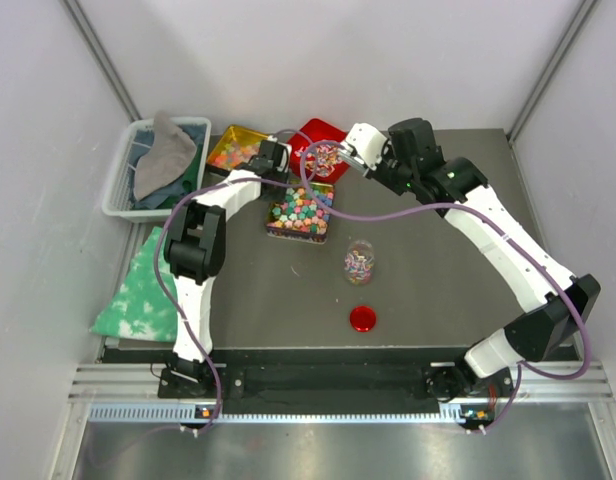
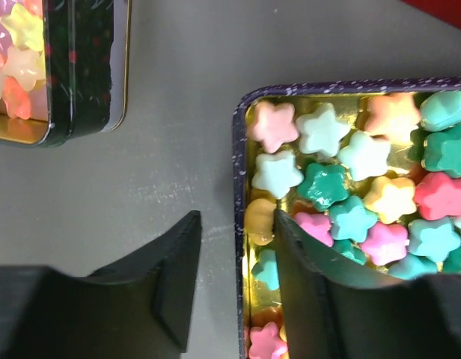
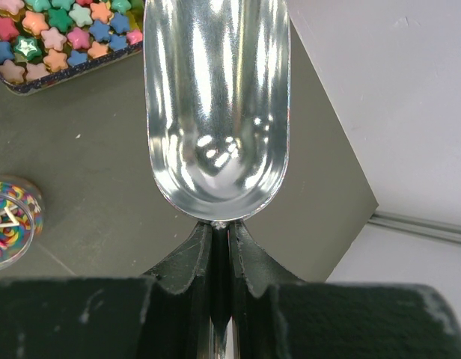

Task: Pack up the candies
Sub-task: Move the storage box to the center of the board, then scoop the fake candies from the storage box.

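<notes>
Jar (image 1: 360,276) sits just behind the red lid, apart from the tin (image 2: 328,87). Mid-table, left gripper (image 2: 234,224) has its jaws apart, straddling the tin's side wall: one finger outside, one inside among the star candies (image 2: 343,187). Farther back, right gripper (image 3: 219,233) is clamped on the empty scoop (image 3: 215,112). The tin lies ahead-left of the scoop's mouth.

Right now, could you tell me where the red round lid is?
In the top view, the red round lid lies on the table, about midway across, between the clear jar and the near edge.
</notes>
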`<move>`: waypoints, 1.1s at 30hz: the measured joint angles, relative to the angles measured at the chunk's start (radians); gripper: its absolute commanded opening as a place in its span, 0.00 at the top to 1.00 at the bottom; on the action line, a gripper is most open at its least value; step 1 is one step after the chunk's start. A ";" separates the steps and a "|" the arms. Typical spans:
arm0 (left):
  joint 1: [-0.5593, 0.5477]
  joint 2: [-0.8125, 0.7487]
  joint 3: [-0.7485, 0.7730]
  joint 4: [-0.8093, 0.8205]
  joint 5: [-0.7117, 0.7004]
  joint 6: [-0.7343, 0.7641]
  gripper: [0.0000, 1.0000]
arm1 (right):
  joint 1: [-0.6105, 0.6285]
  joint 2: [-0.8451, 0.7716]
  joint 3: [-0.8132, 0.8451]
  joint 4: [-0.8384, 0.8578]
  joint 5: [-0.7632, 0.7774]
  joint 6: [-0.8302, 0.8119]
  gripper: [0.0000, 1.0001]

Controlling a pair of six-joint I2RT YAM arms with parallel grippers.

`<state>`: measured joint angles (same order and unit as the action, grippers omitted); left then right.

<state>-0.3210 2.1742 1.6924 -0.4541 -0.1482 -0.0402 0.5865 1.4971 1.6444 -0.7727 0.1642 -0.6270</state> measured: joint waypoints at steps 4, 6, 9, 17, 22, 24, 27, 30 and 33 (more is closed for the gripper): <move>0.006 0.000 0.000 0.008 0.002 0.006 0.55 | 0.000 0.000 0.000 0.000 0.000 0.000 1.00; 0.011 0.000 0.000 0.008 0.004 0.007 0.60 | 0.000 0.000 0.000 0.000 0.000 0.000 1.00; 0.019 0.001 0.000 0.007 0.013 0.007 0.65 | 0.002 0.000 0.000 0.000 0.000 0.000 1.00; 0.026 0.014 0.000 0.006 0.033 0.012 0.32 | 0.008 0.000 0.000 0.000 0.010 -0.001 1.00; 0.031 0.014 0.000 0.008 0.046 0.009 0.37 | 0.009 0.000 0.000 0.000 0.012 -0.001 1.00; 0.032 0.014 0.000 0.006 0.046 0.010 0.39 | 0.010 0.000 0.000 0.000 0.013 -0.001 1.00; 0.032 0.014 0.000 0.003 0.043 0.010 0.40 | 0.013 0.000 0.001 0.000 0.016 -0.001 1.00; 0.035 0.014 0.000 -0.002 0.035 0.010 0.40 | 0.013 0.000 0.001 0.000 0.018 -0.001 1.00; 0.045 0.010 -0.006 -0.001 0.051 0.007 0.40 | 0.013 0.000 0.001 0.000 0.019 -0.001 1.00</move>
<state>-0.2764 2.1841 1.6867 -0.4549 -0.0975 -0.0334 0.5999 1.4971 1.6451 -0.7727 0.1829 -0.6281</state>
